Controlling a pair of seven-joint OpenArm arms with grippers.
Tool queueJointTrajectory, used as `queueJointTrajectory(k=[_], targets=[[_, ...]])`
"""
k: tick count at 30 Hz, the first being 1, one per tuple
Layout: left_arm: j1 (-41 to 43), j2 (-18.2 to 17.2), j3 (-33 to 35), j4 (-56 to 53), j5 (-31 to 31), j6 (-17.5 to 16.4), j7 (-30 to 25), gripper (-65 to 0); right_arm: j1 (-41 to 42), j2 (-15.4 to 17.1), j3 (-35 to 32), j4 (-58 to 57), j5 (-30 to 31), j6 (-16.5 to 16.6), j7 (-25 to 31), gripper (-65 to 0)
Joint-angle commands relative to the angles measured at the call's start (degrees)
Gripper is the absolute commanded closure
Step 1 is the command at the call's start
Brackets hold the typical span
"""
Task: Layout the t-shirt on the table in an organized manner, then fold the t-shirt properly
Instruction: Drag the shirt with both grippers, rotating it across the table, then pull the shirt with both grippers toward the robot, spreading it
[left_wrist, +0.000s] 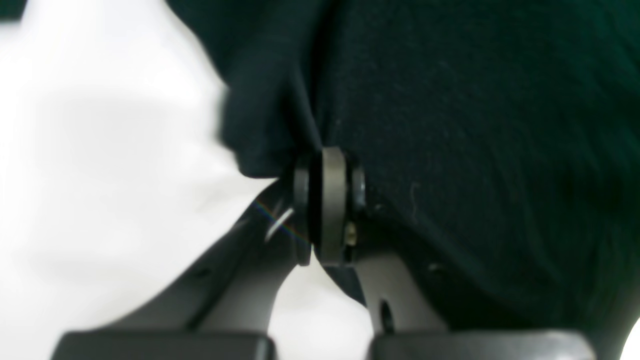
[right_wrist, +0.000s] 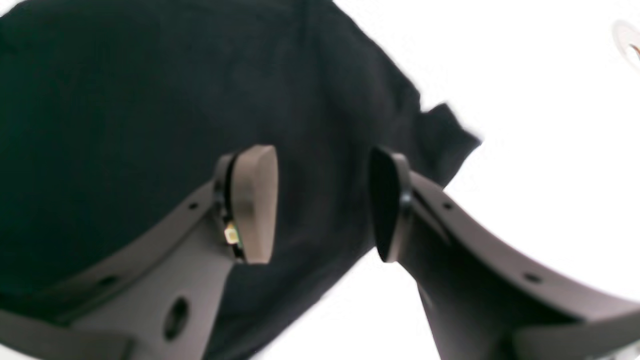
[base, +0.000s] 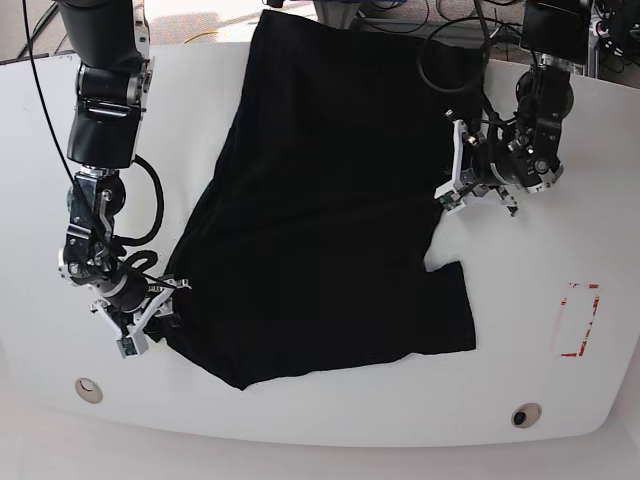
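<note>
- Here, the left end effector (left_wrist: 327, 200) has its jaws pressed together on a fold of the t-shirt (left_wrist: 475, 125); the black cloth is pinched between the pads, at the side edge of the garment.
- In the base view this left end effector (base: 462, 170) sits at the shirt's edge on the lower left side of the cloth.
- The right end effector (right_wrist: 322, 205) is spread, with a clear gap between its pads. It holds nothing; the black cloth lies under and behind it.
- In the base view the right end effector (base: 150, 305) is at the upper right side of the t-shirt (base: 320, 200), just beside the cloth edge.
- The t-shirt lies on the white table (base: 300, 420), mostly spread but crooked, with one sleeve bent and the top edge reaching the far side of the table.
- I judge the task is at an early stage: the laying out is not finished, and no fold is made yet.
- A red tape rectangle (base: 578, 320) is on the table, well apart from the cloth.
</note>
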Motion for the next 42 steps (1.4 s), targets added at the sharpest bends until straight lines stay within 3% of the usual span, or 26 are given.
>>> queueJointTrajectory(k=[1,10,23,27,32,34,42], targets=[[-1.3,-3.3,-0.3,-0.1,2.7,0.5,2.9,-0.4,1.7,0.8,0.3,1.0,0.6,0.0,1.1,-28.9],[-8.6,-10.0,-0.4,-2.2,2.7,0.5,2.9,-0.4,1.4,0.8,0.3,0.9,0.6,0.0,1.1,-29.0],[-17.9,-10.9,-0.4,-6.6,2.6,0.5,3.2,-1.7,0.5,-0.8,0.0,-1.9,-0.7,0.0,1.1,-29.2],[-18.8,-10.9,-0.4,-6.6,2.6,0.5,4.0,-13.5,0.7,-1.1,0.0,-5.0,-1.9,0.1,2.2,-29.2],[-18.6,-10.9,-0.4,-6.4,2.7,0.5,4.3,-39.3,0.7,-2.2,0.0,-7.6,-3.0,0.4,4.6,-29.3],[-18.6,-11.0,-0.4,-6.4,2.8,0.5,4.3,-41.8,0.9,-2.3,0.0,-8.6,-3.5,0.4,5.3,-30.1],[-18.5,-12.7,-3.9,-6.0,2.8,0.5,4.4,-40.0,4.6,-2.3,0.0,-17.6,-3.8,0.4,10.5,-43.6]])
